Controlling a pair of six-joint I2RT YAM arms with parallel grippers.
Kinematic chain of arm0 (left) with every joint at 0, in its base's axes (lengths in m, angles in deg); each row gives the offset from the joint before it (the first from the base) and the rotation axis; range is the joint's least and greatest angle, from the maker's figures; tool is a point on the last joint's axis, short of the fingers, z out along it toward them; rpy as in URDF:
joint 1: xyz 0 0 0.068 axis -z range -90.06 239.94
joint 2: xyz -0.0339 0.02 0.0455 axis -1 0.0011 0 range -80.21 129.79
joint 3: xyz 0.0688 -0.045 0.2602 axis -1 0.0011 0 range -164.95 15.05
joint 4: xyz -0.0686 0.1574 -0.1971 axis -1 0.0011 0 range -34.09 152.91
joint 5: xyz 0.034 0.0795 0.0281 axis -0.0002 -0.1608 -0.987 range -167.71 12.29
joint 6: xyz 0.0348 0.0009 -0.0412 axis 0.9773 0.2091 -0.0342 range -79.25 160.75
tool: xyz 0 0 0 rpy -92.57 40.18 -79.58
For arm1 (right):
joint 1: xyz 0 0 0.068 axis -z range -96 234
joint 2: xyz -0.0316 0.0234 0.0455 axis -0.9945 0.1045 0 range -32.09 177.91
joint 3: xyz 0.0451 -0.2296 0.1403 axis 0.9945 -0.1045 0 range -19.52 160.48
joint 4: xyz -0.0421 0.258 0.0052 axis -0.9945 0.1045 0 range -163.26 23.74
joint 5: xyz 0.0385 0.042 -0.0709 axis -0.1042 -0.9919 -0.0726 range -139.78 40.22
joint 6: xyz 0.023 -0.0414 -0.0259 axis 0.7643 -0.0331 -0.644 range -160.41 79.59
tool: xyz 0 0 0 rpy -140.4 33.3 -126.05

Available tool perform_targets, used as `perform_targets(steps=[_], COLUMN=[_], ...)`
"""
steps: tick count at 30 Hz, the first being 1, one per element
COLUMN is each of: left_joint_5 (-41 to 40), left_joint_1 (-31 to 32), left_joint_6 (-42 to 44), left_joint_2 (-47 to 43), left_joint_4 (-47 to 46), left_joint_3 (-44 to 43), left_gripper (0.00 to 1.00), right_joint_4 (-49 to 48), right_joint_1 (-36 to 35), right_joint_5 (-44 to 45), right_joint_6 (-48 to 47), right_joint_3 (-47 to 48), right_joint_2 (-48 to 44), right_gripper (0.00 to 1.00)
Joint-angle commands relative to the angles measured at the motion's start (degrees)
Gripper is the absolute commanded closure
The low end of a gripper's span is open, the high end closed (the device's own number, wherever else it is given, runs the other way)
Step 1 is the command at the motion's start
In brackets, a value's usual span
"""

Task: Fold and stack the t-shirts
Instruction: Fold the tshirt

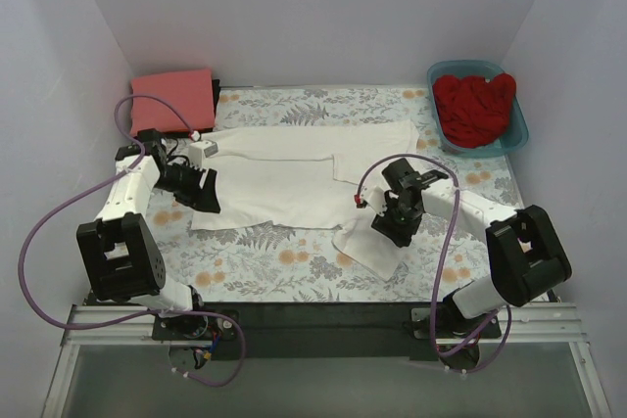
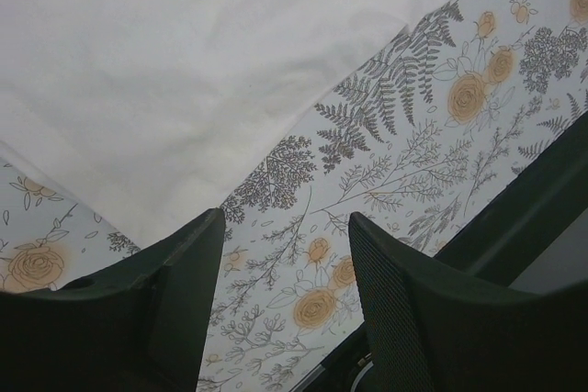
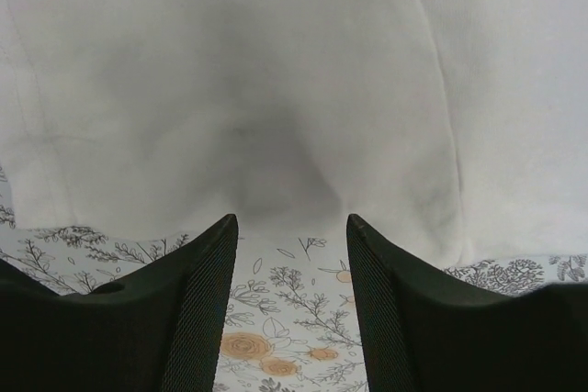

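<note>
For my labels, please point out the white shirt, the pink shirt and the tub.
white shirt (image 1: 284,178): top view, its middle.
pink shirt (image 1: 174,95): top view, its middle.
tub (image 1: 522,122): top view, right rim.

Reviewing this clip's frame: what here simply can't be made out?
- Top view: the right arm covers the near right corner of the white t-shirt.
- Top view: the red t-shirt is bunched in the teal tub, its shape hidden.
- Wrist views: frame edges crop the white t-shirt; whether the open left pincer or right pincer touches cloth is unclear.
</note>
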Motion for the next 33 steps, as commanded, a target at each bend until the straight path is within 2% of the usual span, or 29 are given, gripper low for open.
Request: perform_targets(steps=[1,4,7,8,9,12,14,18,23,29,32,33], left_joint_5=[-0.43,-2.80,-4.99,-6.57,-7.19,-8.34,-7.99,-9.04,-11.24,-12.21,-13.26,-13.70], left_joint_1=[-0.01,-0.01,-0.01,-0.01,0.08,-0.01,-0.01,-0.01,-0.09,-0.01,-0.09,-0.09], left_joint_6=[-0.37,1.55,11.54,13.49,18.56,31.06,32.50,42.39,46.73,47.35,47.09,47.09], left_joint_2=[-1.13,-2.36,-4.12,-5.00,-6.22,-7.47,-7.12,-5.98,-4.75,-3.07,-2.81,-2.98], left_joint_4=[-2.29,-4.23,-4.92,-7.11,-8.78,-12.84,-13.36,-12.76,-15.12,-16.09,-18.11,-18.81], left_joint_3=[0.19,1.60,4.67,7.12,9.40,13.12,12.94,13.81,17.07,18.91,20.23,21.19], left_gripper=[0.45,0.45,0.46,0.46,0.48,0.51,0.53,0.54,0.54,0.54,0.57,0.63], right_joint_4=[-5.47,-6.97,-6.89,-6.71,-6.19,-5.40,-4.96,-4.34,-3.90,-3.37,-3.29,-3.29], right_joint_1=[-1.46,-2.25,-2.34,-2.34,-2.34,-2.34,-2.25,-2.34,-2.25,-2.25,-2.34,-2.25], right_joint_5=[2.88,3.86,5.70,5.88,5.96,5.44,5.44,5.44,5.61,5.61,5.53,5.61], right_joint_6=[3.01,3.36,3.27,3.27,3.27,3.27,3.36,3.36,3.45,3.45,3.45,3.45], right_joint_3=[-2.82,-4.93,-5.29,-5.11,-4.76,-3.53,-3.18,-2.30,-1.86,-1.95,-1.86,-1.86], right_joint_2=[1.75,2.72,1.85,1.67,1.67,1.58,1.75,2.37,2.28,1.93,1.67,1.67], right_gripper=[0.44,0.58,0.84,0.97,0.99,0.99,0.99,0.99,0.99,0.99,0.99,0.99])
